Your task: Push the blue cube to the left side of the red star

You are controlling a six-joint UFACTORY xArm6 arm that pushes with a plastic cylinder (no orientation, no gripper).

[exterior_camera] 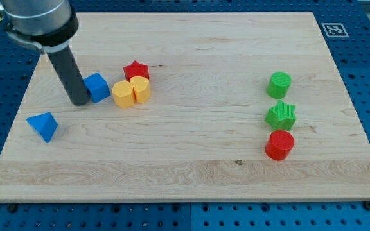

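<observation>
Wooden worktop (191,173) is seen lying on a blue perforated base, with a black-and-white marker (333,29) at its 1 o'clock corner. My tip (80,101) is set down at the worktop's 9 o'clock side, pressed against the 9 o'clock face of the blue cube (97,87). No end effector is fitted: only a straight dark rod is carried, so nothing is grasped or released.

The blue cube is found just at 8 o'clock of the red star (135,70), a small gap being left between them. Two yellow blocks are placed below the red star: a yellow hexagon (124,94) just at 3 o'clock of the blue cube, and a yellow heart (140,88) touching it at its 2 o'clock side and touching the red star from 6 o'clock.

A blue pyramid-like block (43,126) is seen well apart, at 7 o'clock of my tip.

Towards the worktop's 3 o'clock side a column of three is formed: a green cylinder (279,85) at 12 o'clock, a green star (281,115) in the middle, and a red cylinder (279,144) at 6 o'clock, touching the green star.
</observation>
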